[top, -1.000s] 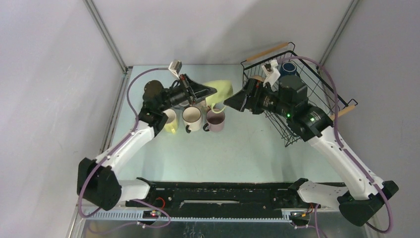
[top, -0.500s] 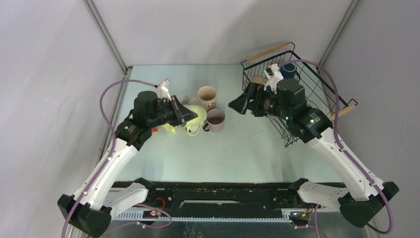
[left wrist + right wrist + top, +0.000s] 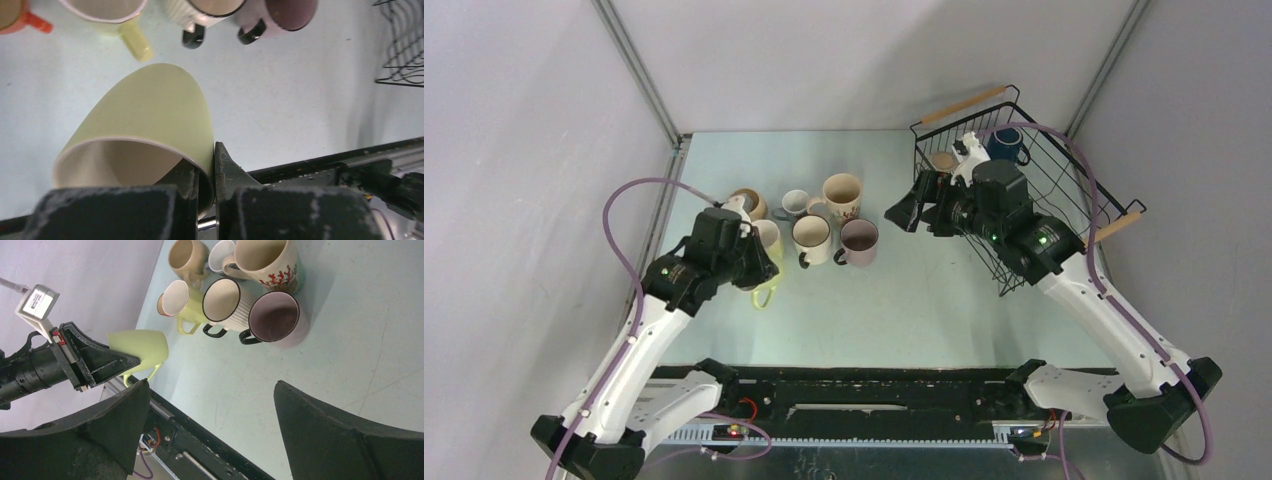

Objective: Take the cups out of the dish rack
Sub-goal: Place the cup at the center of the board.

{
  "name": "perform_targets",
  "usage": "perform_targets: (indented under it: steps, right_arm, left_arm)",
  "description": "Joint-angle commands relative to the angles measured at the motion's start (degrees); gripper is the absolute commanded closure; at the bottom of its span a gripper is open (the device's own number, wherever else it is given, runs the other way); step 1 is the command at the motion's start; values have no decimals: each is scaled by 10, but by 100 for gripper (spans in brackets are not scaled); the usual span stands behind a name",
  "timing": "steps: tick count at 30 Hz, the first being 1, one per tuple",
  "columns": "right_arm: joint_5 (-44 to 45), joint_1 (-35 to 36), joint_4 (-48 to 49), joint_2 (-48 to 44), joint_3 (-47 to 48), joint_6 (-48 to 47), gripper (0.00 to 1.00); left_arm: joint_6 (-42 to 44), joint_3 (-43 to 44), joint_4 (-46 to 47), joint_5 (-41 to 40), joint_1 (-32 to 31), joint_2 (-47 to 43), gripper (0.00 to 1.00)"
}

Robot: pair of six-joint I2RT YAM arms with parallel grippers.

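Observation:
My left gripper [image 3: 759, 272] is shut on the rim of a pale yellow-green cup [image 3: 150, 105], one finger inside and one outside. It holds the cup tilted well above the table, in front of the left end of the cup group. The cup also shows in the right wrist view [image 3: 140, 346]. On the table stand a tan cup [image 3: 749, 203], a small white cup [image 3: 796, 202], a floral cup [image 3: 842, 194], a yellow cup [image 3: 768, 238], a ribbed beige cup [image 3: 811, 236] and a mauve cup [image 3: 859, 240]. My right gripper [image 3: 906, 212] is open and empty beside the dish rack [image 3: 1064, 165].
A dark blue cup [image 3: 1006, 144] and a brown cup [image 3: 942, 160] sit in the rack's far end. The black rail of the arm bases [image 3: 874, 385] runs along the table's near edge. Grey walls close in both sides.
My left arm has swung the yellow-green cup from the table's middle back to the near left and lowered it. My right gripper has stayed near the rack, shifting slightly right.

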Motion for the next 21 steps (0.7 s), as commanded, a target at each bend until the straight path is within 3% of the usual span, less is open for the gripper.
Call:
perform_targets:
  steps: [1,21]
  right_arm:
    - [16,4,6,2,0,-19,0]
    - [36,-5,-8,-29,-25,-40,0]
  left_arm:
    - [21,16,-21,-63,7,-8,100]
    - [46,-75,56,-63,105,122,100]
